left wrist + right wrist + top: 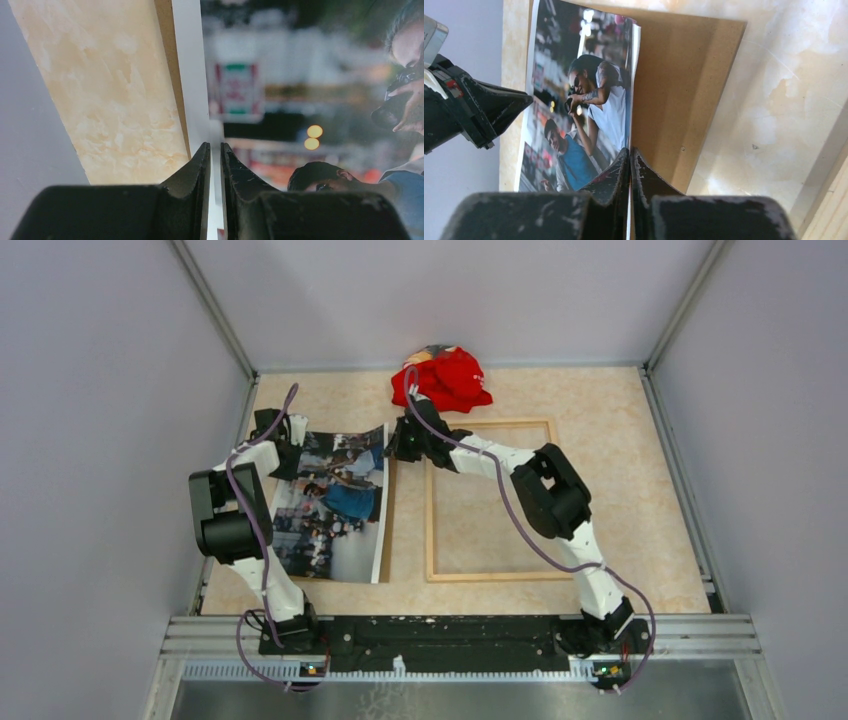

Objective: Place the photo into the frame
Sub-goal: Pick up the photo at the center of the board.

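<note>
My left tool [215, 148] is nearly pressed together, pinching the white border of the photo [335, 502] at the print's 11 o'clock corner as seen from above. My right tool [630, 153] is pressed together on the opposite long edge, at the print's 1 o'clock corner, with the thin edge of the paper caught between its fingers. In the right wrist view that edge looks raised off the brown backing board [684, 90] beneath it, and the board shows as a bare strip along the print's 3 o'clock side.

The photo lies on the board at the 9 o'clock side of the bench [640, 490], long sides running from 6 to 12 o'clock. The frame [490, 576] lies flat just beside it at 3 o'clock, apart from the print, with bare bench showing inside its light-wood rails. My right arm reaches across the frame's 11 o'clock corner. A crumpled red cloth [445, 378] sits at 11 o'clock of the frame, against the back wall.
</note>
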